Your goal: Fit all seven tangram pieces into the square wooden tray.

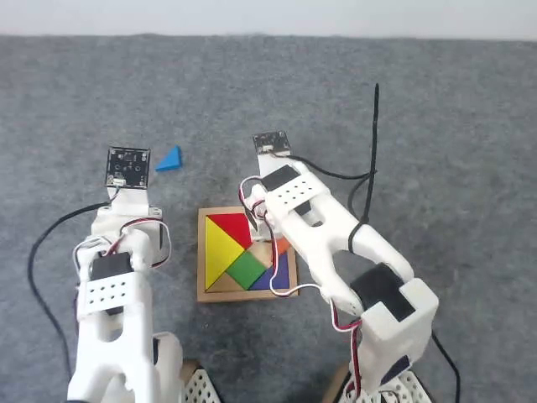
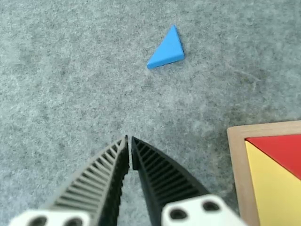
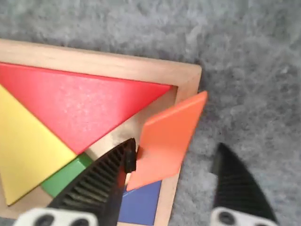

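— Right gripper [image 3: 175, 151] first: how does it stand?
— Spread wide over the right side of the tray [image 1: 202, 252]. One finger [image 3: 101, 181] touches the edge of the orange piece [image 3: 169, 132] with its tip. The other is well apart from it, above the mat [image 1: 436, 134]. Nothing is clamped.
— And the left gripper [image 2: 129, 140]?
— Fingers pressed together with nothing between them, hanging above bare mat to the left of the tray.
— Now the rest, biggest first.
— The grey mat covers the whole table. Two white arms come in from the near edge. The left arm [image 1: 109, 302] is on the left, and the right arm [image 1: 336, 243] leans across the tray's right side. The square wooden tray lies flat between them.
— What is inside it?
— A red triangle [image 1: 231, 228] along the far side and a yellow triangle [image 1: 218, 252] along the left, meeting on a slanted edge. A green square [image 1: 246, 269] sits against both, toward the near side. A dark blue piece [image 1: 281, 274] lies just right of it. Bare wood shows in the near left corner.
— The orange piece?
— Askew at the tray's far right corner, one corner up over the rim, beside the red triangle.
— Anything outside the tray?
— A small blue triangle [image 2: 167, 49], flat on the mat to the far left of the tray. It lies beyond the left gripper's tips and apart from them.
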You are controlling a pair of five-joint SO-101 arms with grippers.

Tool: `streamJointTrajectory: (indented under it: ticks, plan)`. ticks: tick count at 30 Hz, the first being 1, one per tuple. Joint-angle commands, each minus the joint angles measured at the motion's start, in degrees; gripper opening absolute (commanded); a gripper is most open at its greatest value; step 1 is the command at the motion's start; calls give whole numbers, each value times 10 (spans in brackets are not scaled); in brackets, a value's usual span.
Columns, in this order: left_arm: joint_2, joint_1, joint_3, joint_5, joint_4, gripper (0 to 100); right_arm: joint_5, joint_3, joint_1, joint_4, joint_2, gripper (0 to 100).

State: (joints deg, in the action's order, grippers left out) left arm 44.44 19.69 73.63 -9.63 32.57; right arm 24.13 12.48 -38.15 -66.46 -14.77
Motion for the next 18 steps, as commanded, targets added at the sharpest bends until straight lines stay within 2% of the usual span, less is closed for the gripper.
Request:
streamJointTrajectory:
  ticks: [1,8,11,14,16,18]
  plan:
    - [0,-4,-3,-6,-11,13,1,-51,-7,-35,8,325]
    - [0,-4,-3,-6,-11,13,-97,-104,0,-107,8,328]
    - [0,-4,-3,-6,-11,13,-144,-136,27,-153,8,311]
    - [0,-4,-3,-6,-11,13,-183,-171,70,-194,8,202]
    - [1,-4,-3,-6,-11,13,-191,-190,99,-218,8,105]
    - [1,-4,-3,-6,-11,13,-192,-203,117,-237,10,50]
